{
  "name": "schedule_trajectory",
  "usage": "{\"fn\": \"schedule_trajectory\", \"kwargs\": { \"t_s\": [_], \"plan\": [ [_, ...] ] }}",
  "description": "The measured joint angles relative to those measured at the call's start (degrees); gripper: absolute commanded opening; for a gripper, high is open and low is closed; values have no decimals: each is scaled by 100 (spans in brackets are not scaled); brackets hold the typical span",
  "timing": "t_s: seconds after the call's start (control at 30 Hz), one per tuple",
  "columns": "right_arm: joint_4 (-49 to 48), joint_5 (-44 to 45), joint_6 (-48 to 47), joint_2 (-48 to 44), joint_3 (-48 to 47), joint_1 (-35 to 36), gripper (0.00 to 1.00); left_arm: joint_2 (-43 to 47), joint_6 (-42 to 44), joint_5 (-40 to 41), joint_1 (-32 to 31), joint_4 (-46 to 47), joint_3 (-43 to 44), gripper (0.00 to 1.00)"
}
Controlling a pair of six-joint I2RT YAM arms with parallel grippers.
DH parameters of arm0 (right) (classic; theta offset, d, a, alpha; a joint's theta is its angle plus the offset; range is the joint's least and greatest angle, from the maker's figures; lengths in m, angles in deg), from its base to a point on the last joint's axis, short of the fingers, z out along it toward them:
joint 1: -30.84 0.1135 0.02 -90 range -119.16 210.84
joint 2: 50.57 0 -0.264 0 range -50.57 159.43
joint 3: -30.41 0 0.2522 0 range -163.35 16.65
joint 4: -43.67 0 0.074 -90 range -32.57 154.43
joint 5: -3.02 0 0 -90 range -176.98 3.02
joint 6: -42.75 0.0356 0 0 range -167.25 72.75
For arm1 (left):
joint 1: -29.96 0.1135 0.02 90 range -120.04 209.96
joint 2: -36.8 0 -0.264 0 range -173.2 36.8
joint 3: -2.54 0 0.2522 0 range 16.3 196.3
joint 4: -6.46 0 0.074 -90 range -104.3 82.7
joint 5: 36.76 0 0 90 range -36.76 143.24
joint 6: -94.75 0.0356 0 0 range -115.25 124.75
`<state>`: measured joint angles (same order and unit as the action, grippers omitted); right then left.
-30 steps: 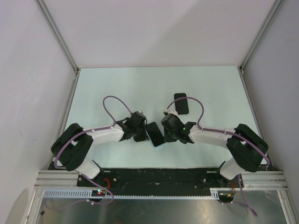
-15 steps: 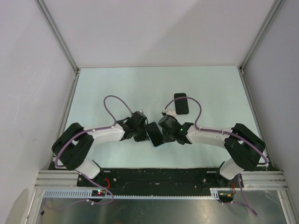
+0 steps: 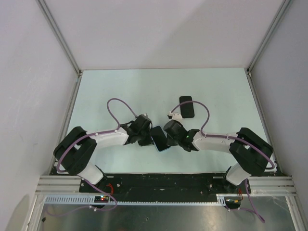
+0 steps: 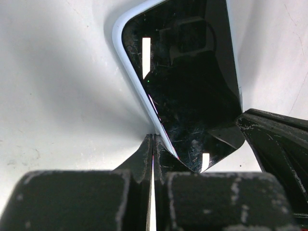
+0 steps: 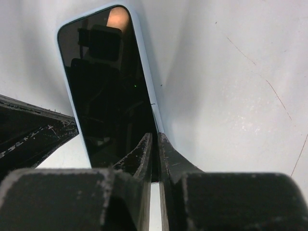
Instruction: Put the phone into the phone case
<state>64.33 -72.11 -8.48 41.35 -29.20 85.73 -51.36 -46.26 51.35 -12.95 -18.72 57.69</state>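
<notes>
Open table (image 3: 144,86) on the far side; black slab (image 3: 186,106) just behind right end effector (image 3: 167,138)

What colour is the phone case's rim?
The phone case rim is pale blue, nearly white, around a glossy black face; it shows best in the left wrist view.

White arm links (image 3: 108,139), black joint housings (image 3: 77,154), looping purple cables (image 3: 115,100), scuffed black end effectors (image 4: 153,140)

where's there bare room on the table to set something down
Bare table along the back wall beyond the black slab, and in the far left corner outside the left arm's cable. Crowded at centre: left gripper and right gripper meet the phone case.
</notes>
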Motion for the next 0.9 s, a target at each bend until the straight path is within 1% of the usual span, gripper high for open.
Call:
{"fn": "schedule_trajectory", "kwargs": {
  "t_s": [0.13, 0.2, 0.3, 0.43, 0.53, 0.7, 0.9],
  "plan": [
    [-251, 63, 109, -179, 195, 42, 28, 0, 2, -2, 0, -2, 0, 0],
    [-313, 50, 173, -251, 269, 59, 30, 0, 2, -2, -2, -2, 0, 0],
    [-195, -68, 227, -407, 404, 79, 32, 0, 0, 0, -4, -2, 0, 0],
    [42, -306, 280, -605, 485, 76, 31, 0, 2, 0, -4, -4, 4, 0],
    [170, -511, 306, -680, 505, 74, 28, 0, 2, 0, -4, -4, 4, 0],
    [221, -658, 328, -697, 509, 17, 23, 0, 2, 0, -4, -7, 4, 0],
    [223, -798, 356, -649, 492, -107, 20, -11, 2, 0, -7, -28, 24, 0]
  ]
}}
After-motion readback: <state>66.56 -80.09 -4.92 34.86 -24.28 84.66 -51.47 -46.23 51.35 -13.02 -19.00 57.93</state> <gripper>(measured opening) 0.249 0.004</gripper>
